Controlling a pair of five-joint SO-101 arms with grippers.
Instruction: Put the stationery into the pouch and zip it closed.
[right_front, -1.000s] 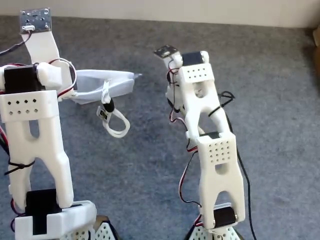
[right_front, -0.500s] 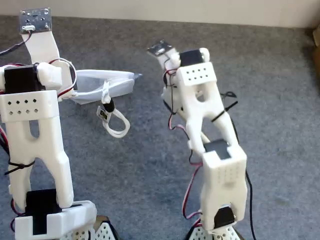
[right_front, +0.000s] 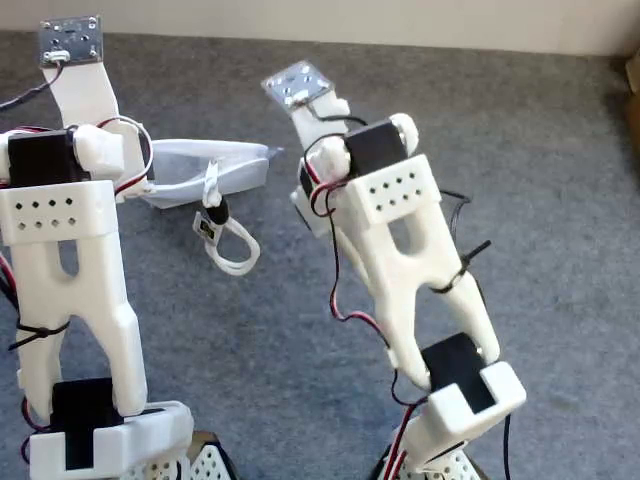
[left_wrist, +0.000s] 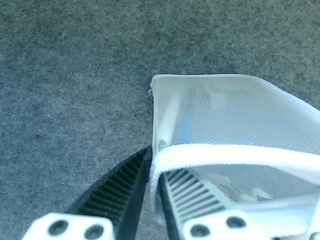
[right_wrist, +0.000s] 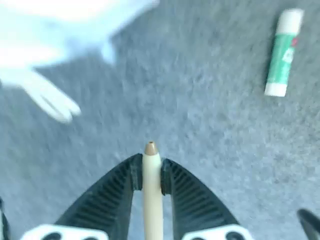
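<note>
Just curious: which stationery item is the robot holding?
The cream, brown-tipped pencil, clamped in the right arm's jaws; the green-and-white glue stick lies free on the carpet.

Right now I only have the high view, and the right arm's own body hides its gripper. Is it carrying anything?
Observer: Yes. The right wrist view shows the right gripper shut on a cream pen with a brown tip, which pokes out past the fingertips.
Operator: Is any stationery lying loose that I can't see from up here?
Observer: One green and white glue stick lies flat on the grey carpet, well apart from the gripper and the pen.
</note>
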